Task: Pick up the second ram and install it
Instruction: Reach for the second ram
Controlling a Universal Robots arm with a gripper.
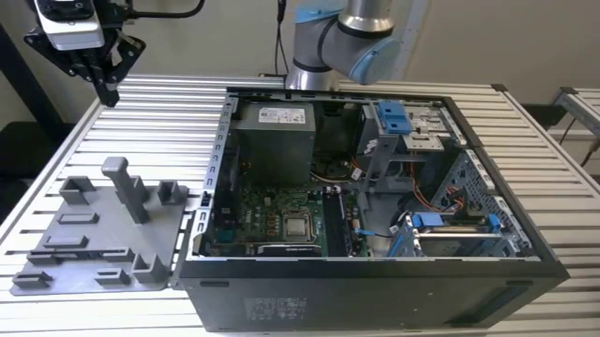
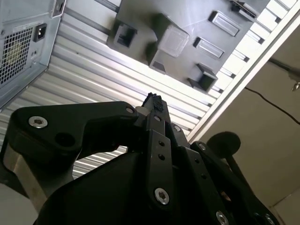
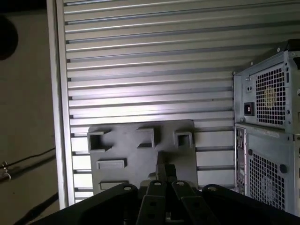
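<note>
Grey arm (image 1: pixel 367 31) with blue caps (image 1: pixel 314 15); black, silver-screwed end effector (image 2: pixel 153 101).

The tabletop (image 1: pixel 168 105) is a bed of pale ribbed metal slats running across the exterior view. Two things lie directly on it. A flat grey plastic tray (image 1: pixel 94 228) with raised blocks and one upright post sits near the corner at the exterior view's left. Just beside it, toward the exterior view's right, a dark computer case (image 1: pixel 375 302) lies on its side with the open side up. Both wrist views show the slats (image 3: pixel 150 56) (image 2: pixel 84 70), the tray (image 3: pixel 136 159) (image 2: pixel 140 9) and the case's vented rear panel (image 3: pixel 267 154) (image 2: pixel 23 42).
</note>
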